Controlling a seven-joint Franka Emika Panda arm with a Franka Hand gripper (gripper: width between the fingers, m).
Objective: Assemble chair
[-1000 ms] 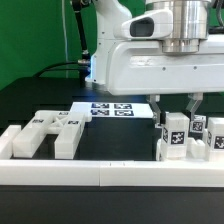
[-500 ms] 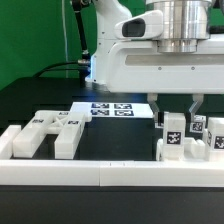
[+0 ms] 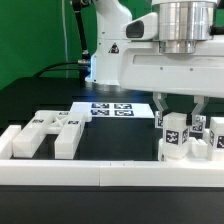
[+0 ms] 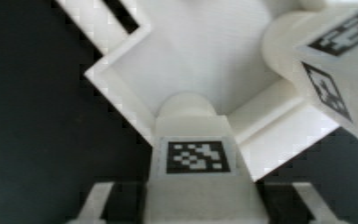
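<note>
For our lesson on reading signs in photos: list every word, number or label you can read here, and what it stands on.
No words or numbers are readable.
Chair part: square black-and-white tag, pattern only; the other parts alike.
Marker board: the same kind of tags.
Robot arm: small dark mark, too blurred to read.

white chair part [image 3: 173,128] with black-and-white square tags [image 3: 174,141], black table [image 3: 40,95], green backdrop [image 3: 30,30], white rail [image 3: 100,172]

chair parts | white forked piece [image 3: 50,132] flat, exterior view's left | upright tagged block [image 3: 173,131] among other blocks [image 3: 207,135], exterior view's right
</note>
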